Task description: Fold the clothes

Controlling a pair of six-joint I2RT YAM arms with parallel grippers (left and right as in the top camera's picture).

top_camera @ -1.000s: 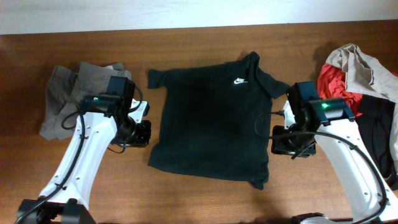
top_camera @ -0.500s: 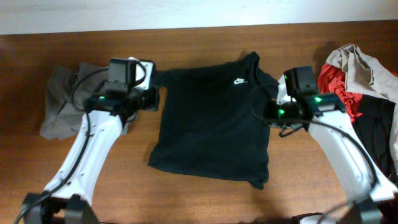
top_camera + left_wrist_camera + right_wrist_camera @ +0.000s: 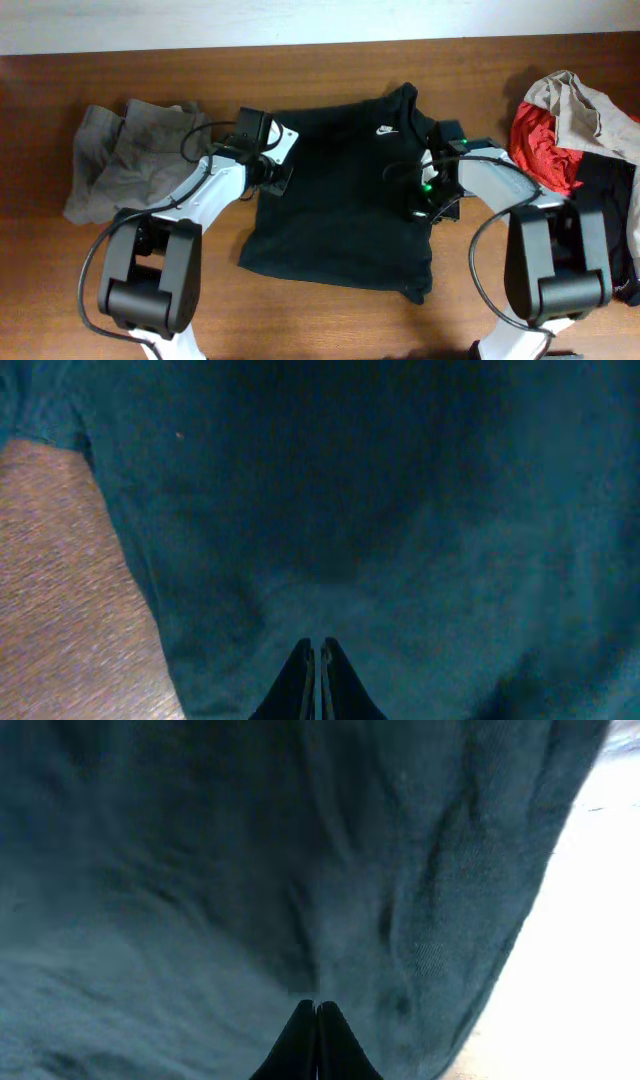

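Shirt point(image 3: 340, 210) flat on the counter point(image 3: 320, 325), spreading out ahead of both jaws. Left jaws clenched at one side edge, right jaws clenched at the other, maybe pinching fabric, hard to see. Left arm point(image 3: 205, 195) and right arm point(image 3: 495, 180) reach inward, low.

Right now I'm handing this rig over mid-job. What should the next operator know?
Grip: left fingers shut at the shirt edge on their side; right fingers shut at the opposite edge. Whether either pinches cloth is unclear.
Things: shirt spread flat mid-table, logo up; grey trousers bunched beside the left arm; red, beige and black pile beside the right arm.
Done: no fold in the shirt.
Left: fold the shirt, then the rest.
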